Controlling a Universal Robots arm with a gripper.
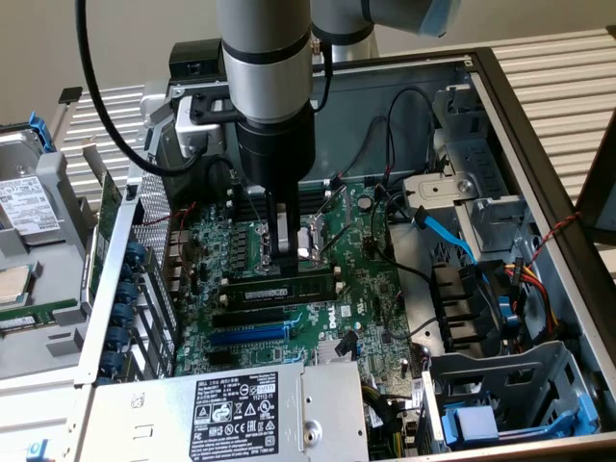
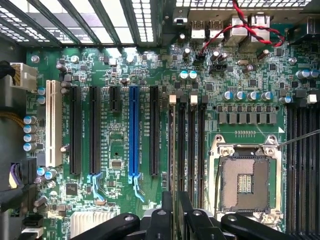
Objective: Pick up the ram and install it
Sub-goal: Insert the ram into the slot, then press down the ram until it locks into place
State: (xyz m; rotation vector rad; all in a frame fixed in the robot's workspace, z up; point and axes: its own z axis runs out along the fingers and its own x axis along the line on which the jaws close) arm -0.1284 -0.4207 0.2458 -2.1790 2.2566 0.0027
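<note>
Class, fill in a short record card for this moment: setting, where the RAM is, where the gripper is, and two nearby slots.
setting: open computer case with green motherboard
ram: ram lying along a black memory slot, directly beneath the gripper
gripper: gripper just above the ram, fingers slightly apart
blue slot: blue slot, nothing in it
CPU socket: CPU socket, open, beside the memory slots
</note>
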